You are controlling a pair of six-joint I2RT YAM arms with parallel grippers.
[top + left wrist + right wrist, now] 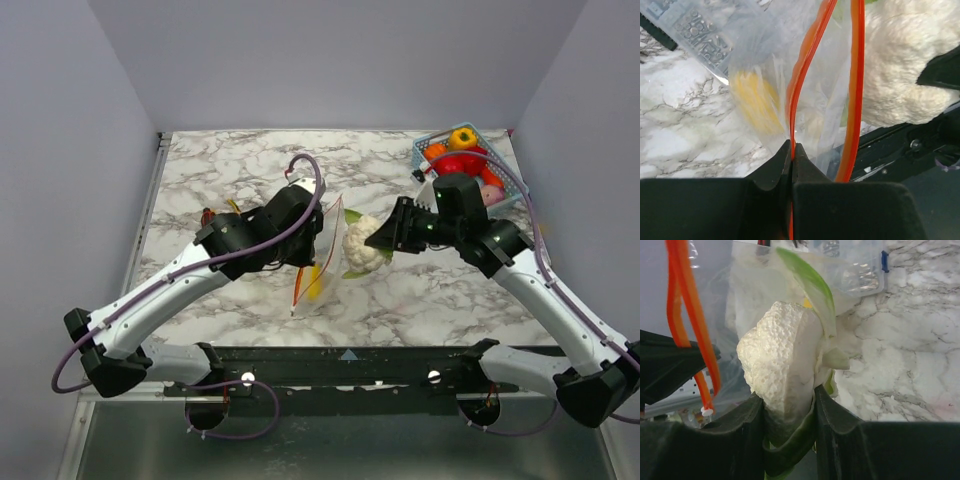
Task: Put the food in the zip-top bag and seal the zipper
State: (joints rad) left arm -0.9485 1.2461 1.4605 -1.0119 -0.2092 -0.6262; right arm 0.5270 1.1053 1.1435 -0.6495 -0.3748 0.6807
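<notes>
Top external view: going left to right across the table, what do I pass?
Left hand pinching the zip-top bag → cauliflower → right hand gripping it → blue mesh basket.

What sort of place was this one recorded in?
Probably a robot test cell, not a kitchen: plain grey walls box in a marble-patterned table, and the cauliflower looks like a toy.

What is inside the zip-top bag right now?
One yellow food piece shows through the clear zip-top bag. The cauliflower sits outside at its mouth, in the right claw. The left arm hides part of the bag.
</notes>
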